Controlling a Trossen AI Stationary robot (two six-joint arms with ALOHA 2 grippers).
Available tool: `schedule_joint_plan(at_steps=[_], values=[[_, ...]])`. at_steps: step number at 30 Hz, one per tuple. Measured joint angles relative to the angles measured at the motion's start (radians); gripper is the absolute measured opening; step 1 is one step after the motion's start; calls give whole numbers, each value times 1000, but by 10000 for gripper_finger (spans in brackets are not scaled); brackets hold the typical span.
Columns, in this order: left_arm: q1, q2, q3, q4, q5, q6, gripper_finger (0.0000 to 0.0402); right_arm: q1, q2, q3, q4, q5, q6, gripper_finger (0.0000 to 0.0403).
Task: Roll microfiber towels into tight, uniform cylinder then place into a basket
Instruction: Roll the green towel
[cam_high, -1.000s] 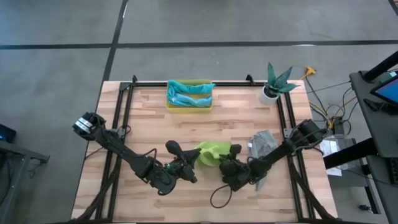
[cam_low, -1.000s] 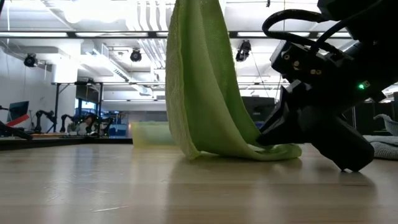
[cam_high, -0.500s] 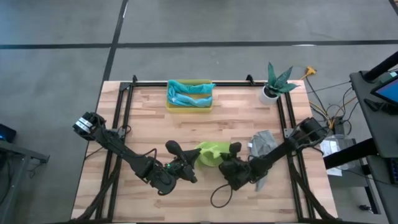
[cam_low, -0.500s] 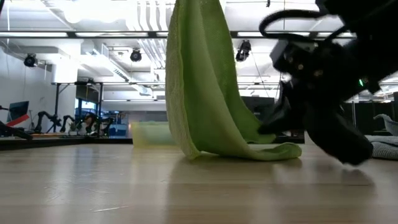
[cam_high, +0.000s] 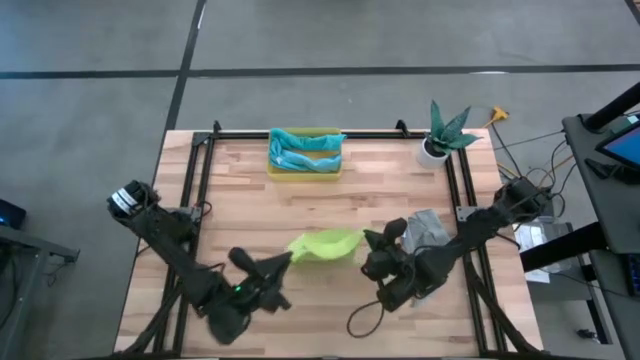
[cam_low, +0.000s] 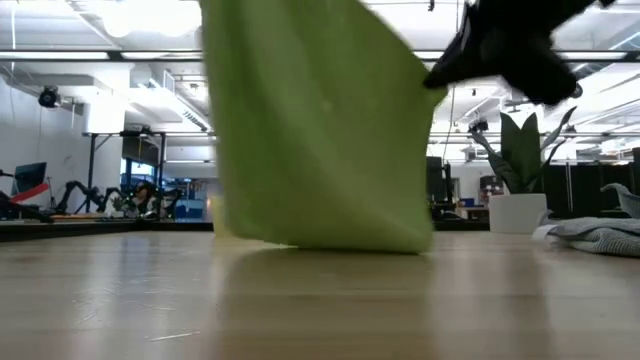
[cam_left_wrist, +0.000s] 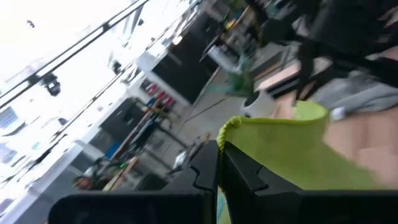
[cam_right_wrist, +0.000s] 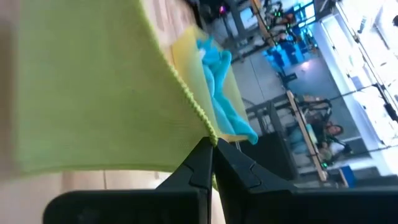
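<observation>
Two tools, left (cam_high: 283, 262) and right (cam_high: 372, 240), clamped on soft lime green towel (cam_high: 322, 245) corners.

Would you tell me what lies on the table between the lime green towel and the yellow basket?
Nothing: in the high view the wood between the lime green towel, held up by both grippers, and the yellow basket with teal and blue towels is bare.

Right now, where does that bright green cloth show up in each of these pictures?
High view: lime green towel mid-table, between both grippers.
Low view: hanging, filling the centre.
Left wrist view: beyond the fingers.
Right wrist view: filling one side.
Shared landmark: the yellow basket.
</observation>
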Motion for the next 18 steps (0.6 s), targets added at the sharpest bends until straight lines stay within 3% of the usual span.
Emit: schedule_joint_plan(at_steps=[18], values=[[-259,-14,0,20,0,-71,0,323,10,304,-14,40,-129,9]])
